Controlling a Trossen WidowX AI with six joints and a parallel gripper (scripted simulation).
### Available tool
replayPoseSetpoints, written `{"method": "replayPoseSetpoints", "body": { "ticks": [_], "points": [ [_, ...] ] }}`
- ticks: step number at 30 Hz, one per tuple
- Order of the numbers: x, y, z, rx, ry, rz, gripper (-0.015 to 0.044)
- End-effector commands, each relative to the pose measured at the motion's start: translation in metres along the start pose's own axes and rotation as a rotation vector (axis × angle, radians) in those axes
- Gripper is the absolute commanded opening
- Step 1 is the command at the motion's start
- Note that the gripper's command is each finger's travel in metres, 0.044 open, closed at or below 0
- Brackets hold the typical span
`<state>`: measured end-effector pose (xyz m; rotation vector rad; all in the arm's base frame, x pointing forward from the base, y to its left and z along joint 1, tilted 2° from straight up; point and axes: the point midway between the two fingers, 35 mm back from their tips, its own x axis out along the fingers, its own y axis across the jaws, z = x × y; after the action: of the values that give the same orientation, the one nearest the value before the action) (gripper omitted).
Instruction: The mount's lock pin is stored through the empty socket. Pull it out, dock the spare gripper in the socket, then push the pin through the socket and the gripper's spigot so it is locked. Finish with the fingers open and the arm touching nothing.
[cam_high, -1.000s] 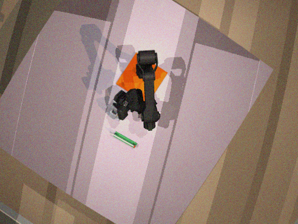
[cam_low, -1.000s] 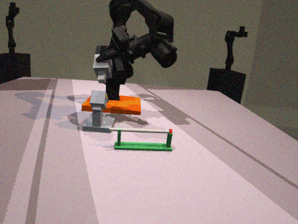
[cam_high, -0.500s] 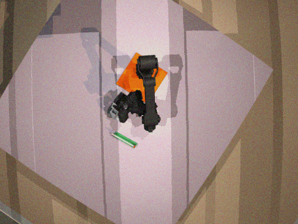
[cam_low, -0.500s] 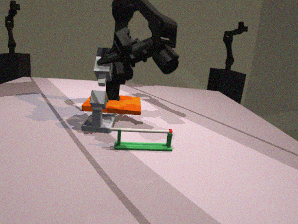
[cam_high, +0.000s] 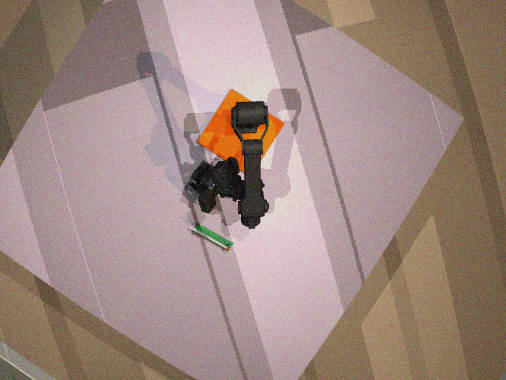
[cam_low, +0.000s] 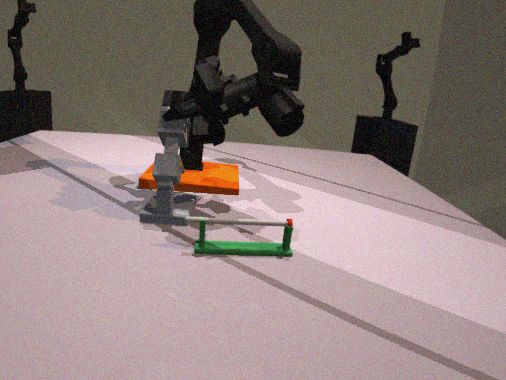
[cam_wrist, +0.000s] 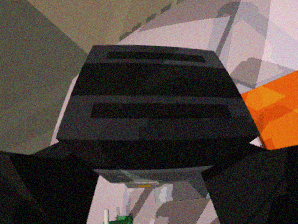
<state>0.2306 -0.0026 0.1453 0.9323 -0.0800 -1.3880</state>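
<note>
The grey mount's socket (cam_low: 166, 168) stands on a post above its flat base (cam_low: 150, 217); the arm mostly hides it in the top view. My gripper (cam_low: 176, 106) (cam_high: 198, 183) is shut on the grey spare gripper (cam_low: 173, 130) (cam_wrist: 117, 176), held over the socket. Its narrow spigot (cam_low: 171, 148) points down and meets the socket's top in the exterior view; how deep it sits is hidden. The white lock pin (cam_low: 245, 221) (cam_high: 208, 239) with a red end lies across the two posts of the green rack (cam_low: 240, 248) (cam_high: 215, 235), outside the socket.
An orange block (cam_high: 220, 120) (cam_low: 220, 179) (cam_wrist: 275, 112) lies under and behind the arm, behind the mount. The rack stands in front of the mount, to its right in the exterior view. Two other dark arms (cam_low: 19, 55) (cam_low: 387, 85) stand on dark pedestals far behind.
</note>
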Motion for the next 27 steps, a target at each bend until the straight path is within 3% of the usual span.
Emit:
{"method": "replayPoseSetpoints", "body": {
  "ticks": [1, 27],
  "points": [
    [0.003, 0.002, -0.003, 0.0, -0.005, 0.012, 0.0],
    [0.018, 0.0, -0.03, -0.006, -0.001, 0.002, 0.0]
  ]
}}
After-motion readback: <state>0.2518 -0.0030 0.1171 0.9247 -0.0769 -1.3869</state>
